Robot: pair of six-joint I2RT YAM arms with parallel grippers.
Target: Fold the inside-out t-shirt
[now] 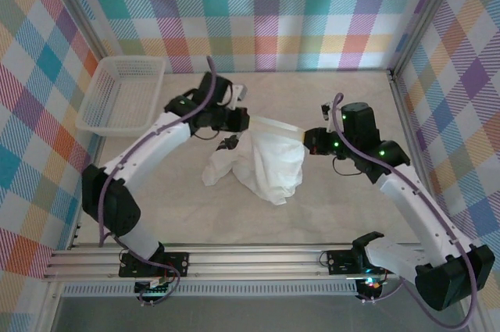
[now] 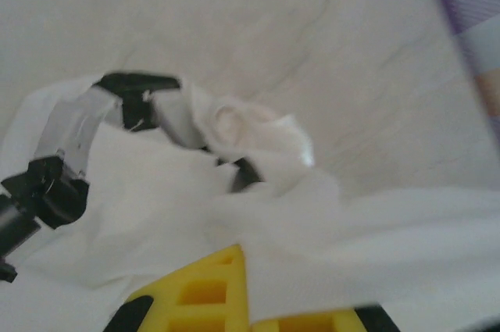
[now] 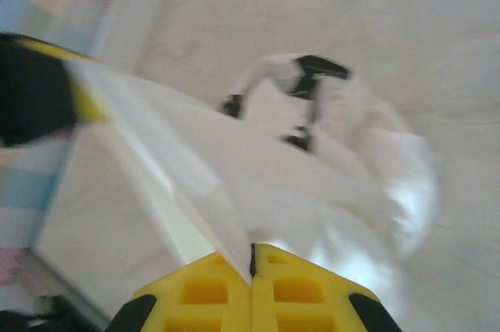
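At mid-worktop [image 1: 351, 215], the t-shirt [image 1: 262, 164] hangs between the two grippers. One edge is stretched taut from one gripper to the other. The rest of the fabric sags in a crumpled bunch below that edge, and its lower folds rest on the worktop surface.

Left gripper [image 1: 241, 121]: closed on the left end of the taut edge. In the left wrist view, fabric drapes over its yellow fingers [image 2: 207, 289] and hides most of the contact.

Right gripper [image 3: 251, 258]: fully closed, fingers pressed together, with a thin fold of t-shirt pinched between them. In the top view it grips the right end of the taut edge, slightly nearer than the left gripper.

A white lattice basket [image 1: 117, 98] sits at the far left of the worktop, well apart from the t-shirt.
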